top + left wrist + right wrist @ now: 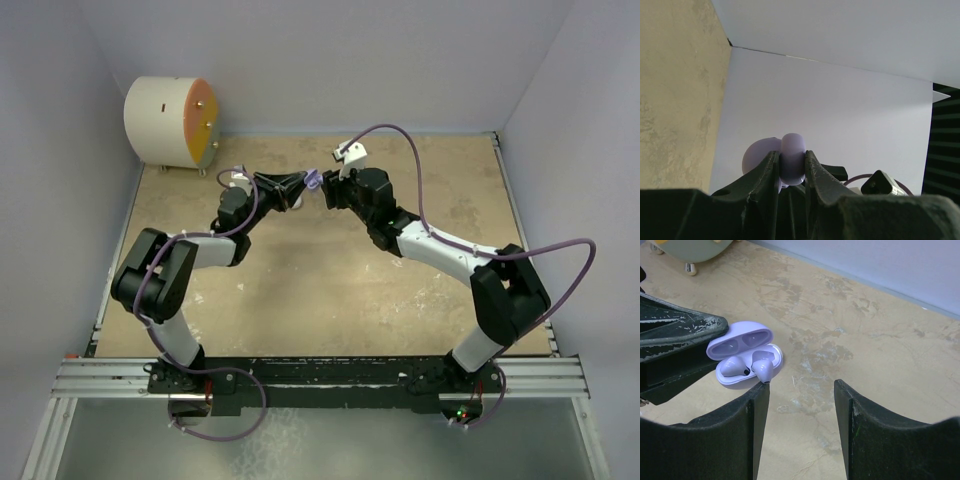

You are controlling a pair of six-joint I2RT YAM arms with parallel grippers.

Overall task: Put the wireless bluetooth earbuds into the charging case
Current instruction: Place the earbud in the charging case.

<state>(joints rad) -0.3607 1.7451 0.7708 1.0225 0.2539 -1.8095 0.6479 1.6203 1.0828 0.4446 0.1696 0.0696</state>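
Slippage worries me: my left pincer (791,159) clamps the open case (745,357) by its edge, both earbuds (762,369) resting inside it, one seemingly proud. My right pincer (801,390), spread wide beside the case, could push crookedly and twist it loose.

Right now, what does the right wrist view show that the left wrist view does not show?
Only the right wrist view: the charging case is open, with two earbuds in its white half, and the right pincer is open beside it. Only the left wrist view: both fingers of the left pincer squeezing the case's sides. Both: the lilac case, the left pincer, the tan table.
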